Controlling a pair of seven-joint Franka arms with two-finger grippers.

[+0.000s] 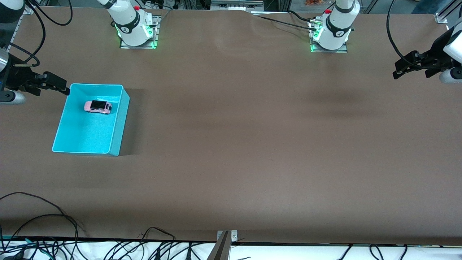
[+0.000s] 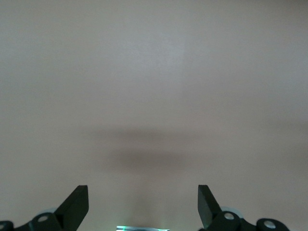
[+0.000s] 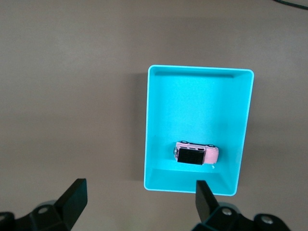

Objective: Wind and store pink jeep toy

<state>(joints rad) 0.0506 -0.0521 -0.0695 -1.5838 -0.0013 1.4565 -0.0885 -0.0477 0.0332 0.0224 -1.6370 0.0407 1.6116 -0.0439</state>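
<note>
Pink jeep toy (image 1: 97,107) in turquoise bin (image 1: 63,122)

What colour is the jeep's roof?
Black, on a pale pink jeep in the bin; clearest in the right wrist view.

One pink jeep toy (image 1: 97,107) is being counted, lying inside one turquoise bin (image 1: 119,126). One table (image 1: 252,144) is being shown, brown-covered. Two arms are being seen, so two end effectors are being counted: one left end effector (image 1: 404,68) and one right end effector (image 1: 59,86), each with two fingers spread apart and nothing between them. Two green-lit arm bases (image 1: 137,36) are being counted along the table's edge.
</note>
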